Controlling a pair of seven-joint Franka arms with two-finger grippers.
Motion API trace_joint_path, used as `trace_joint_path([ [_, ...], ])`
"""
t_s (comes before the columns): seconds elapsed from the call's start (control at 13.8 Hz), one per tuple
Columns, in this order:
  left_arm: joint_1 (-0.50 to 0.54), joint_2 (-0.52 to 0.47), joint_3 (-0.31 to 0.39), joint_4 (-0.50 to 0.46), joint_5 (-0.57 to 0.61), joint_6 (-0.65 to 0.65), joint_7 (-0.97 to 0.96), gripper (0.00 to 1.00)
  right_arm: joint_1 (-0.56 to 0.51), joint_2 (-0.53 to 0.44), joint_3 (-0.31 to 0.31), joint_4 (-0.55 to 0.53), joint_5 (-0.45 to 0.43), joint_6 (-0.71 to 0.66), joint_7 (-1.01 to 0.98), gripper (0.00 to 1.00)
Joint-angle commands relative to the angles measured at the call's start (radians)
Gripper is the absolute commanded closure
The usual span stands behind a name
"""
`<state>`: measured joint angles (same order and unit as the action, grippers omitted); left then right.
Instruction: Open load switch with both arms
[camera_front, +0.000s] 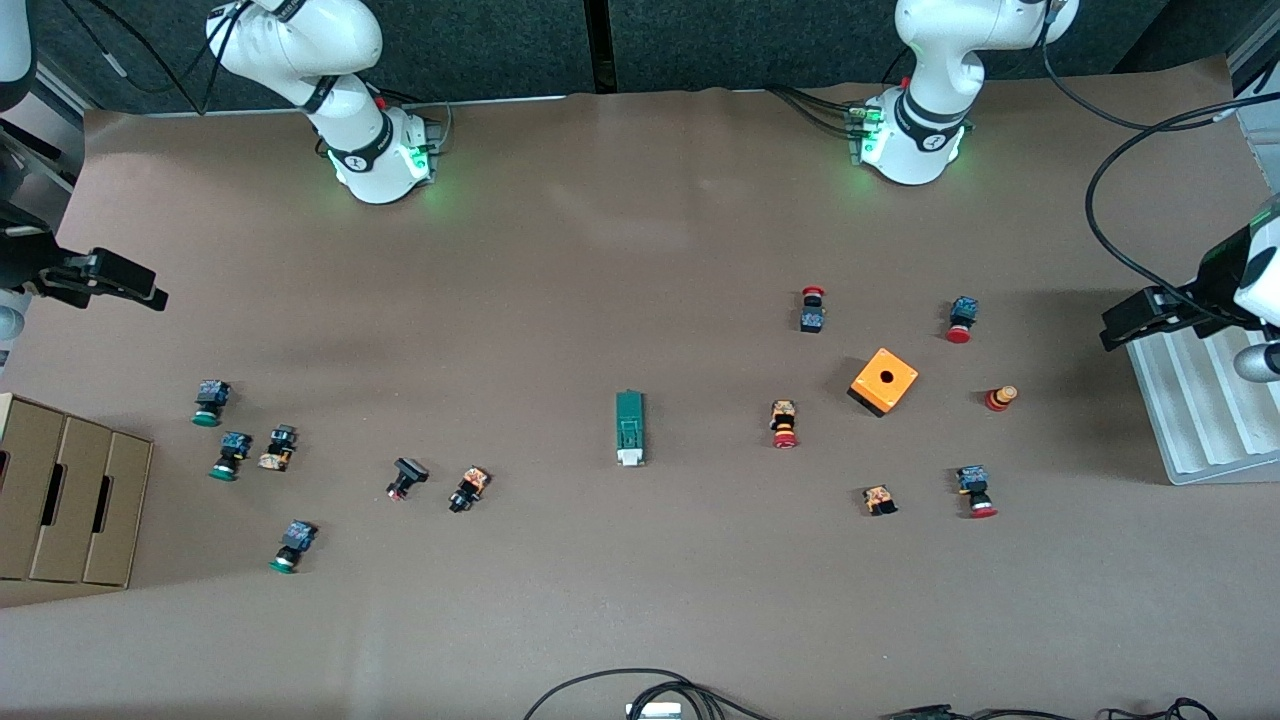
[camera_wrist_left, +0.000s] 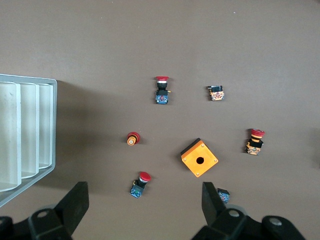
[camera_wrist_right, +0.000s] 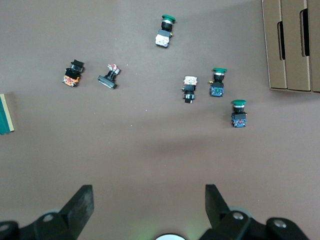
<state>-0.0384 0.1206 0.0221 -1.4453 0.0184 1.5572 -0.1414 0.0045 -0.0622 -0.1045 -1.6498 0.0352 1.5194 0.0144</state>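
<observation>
1. Load switch (camera_front: 629, 428): narrow dark-green block w/ white end, flat mid-tabletop (camera_front: 640, 250), untouched; cut off at edge in right wrist view.
2. Left pincer (camera_wrist_left: 142, 202): spread, empty, over red buttons by ribbed grey tray (camera_wrist_left: 30, 130).
3. Right pincer (camera_wrist_right: 149, 205): spread, empty, near cardboard boxes (camera_wrist_right: 292, 45).
4. Orange cube (camera_front: 884, 381): round hole on top.

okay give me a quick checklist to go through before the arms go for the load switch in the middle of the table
1. Load switch lying flat, nothing touching it: ok.
2. Left end effector open, holding nothing, up over the red push buttons: ok.
3. Right end effector open, holding nothing, up over the green push buttons: ok.
4. Nearest neighbours, the orange-and-black button and the red-capped button, lie apart from the switch: ok.
5. Orange box lies apart from the switch: ok.
6. Whether the switch is already open: cannot tell.
</observation>
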Motion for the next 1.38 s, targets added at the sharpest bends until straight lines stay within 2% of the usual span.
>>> trace_joint_path([
  [0.0,-0.003,0.008,-0.004,0.020,0.014,0.000,-0.015,0.00,-0.008,-0.001,-0.006,-0.008,0.031,0.011,-0.005,0.01],
  [0.94,-0.023,0.028,-0.013,0.022,0.003,-0.003,-0.014,0.00,-0.008,0.010,-0.007,0.008,0.034,0.021,-0.013,0.01],
  [1.09,-0.061,0.036,-0.048,0.022,0.015,-0.003,-0.017,0.00,-0.009,0.010,-0.006,0.007,0.035,0.030,-0.016,0.01],
  [1.31,-0.110,0.057,-0.051,0.019,0.017,-0.002,-0.023,0.00,-0.008,0.009,-0.007,0.008,0.035,0.034,-0.016,0.01],
])
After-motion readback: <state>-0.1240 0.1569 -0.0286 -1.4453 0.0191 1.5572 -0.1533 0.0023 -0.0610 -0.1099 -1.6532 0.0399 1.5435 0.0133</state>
